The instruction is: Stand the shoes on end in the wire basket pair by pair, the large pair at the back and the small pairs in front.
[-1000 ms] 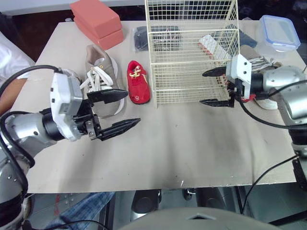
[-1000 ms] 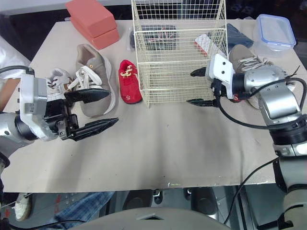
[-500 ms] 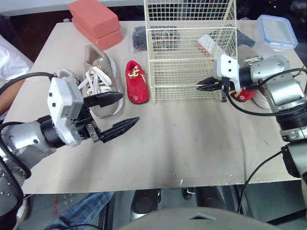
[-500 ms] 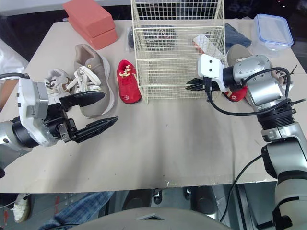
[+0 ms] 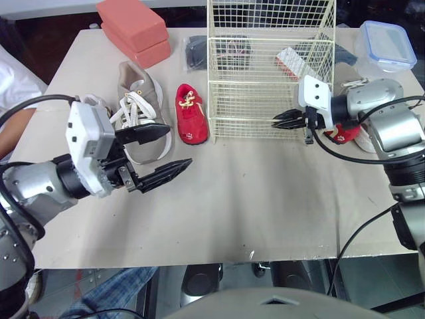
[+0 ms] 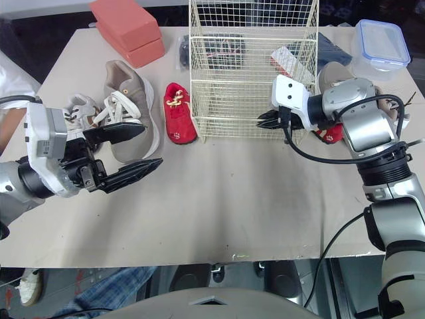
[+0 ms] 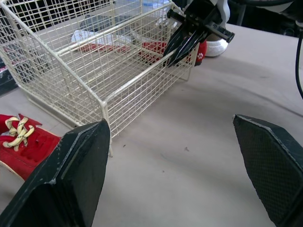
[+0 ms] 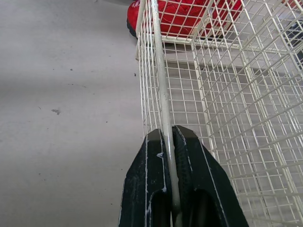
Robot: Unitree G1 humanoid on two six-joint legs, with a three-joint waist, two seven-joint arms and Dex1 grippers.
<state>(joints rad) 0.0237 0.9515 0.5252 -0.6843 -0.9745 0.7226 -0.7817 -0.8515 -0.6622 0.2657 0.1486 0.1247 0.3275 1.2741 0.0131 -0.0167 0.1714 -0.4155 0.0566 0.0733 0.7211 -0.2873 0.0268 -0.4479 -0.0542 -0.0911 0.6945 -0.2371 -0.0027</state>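
The basket [image 5: 265, 73] stands upright at the back of the beige desk [image 5: 252, 199]. Left of it, a red shoe [image 5: 190, 113] and a tan sneaker [image 5: 136, 100] lie soles down, their long axes front to back. The right wrist view shows the right tool [image 8: 165, 139] pinched tight on the basket's front corner wire. The left tool [image 5: 180, 146] hovers over the desk, spread wide and holding nothing.

No readable text, labels, brands or numbers on anything here.

Two red shoes [image 5: 191, 114], two tan sneakers [image 5: 138, 100] and two salmon blocks [image 5: 133, 25] are lying out. One wire basket [image 5: 265, 100] is standing among them.
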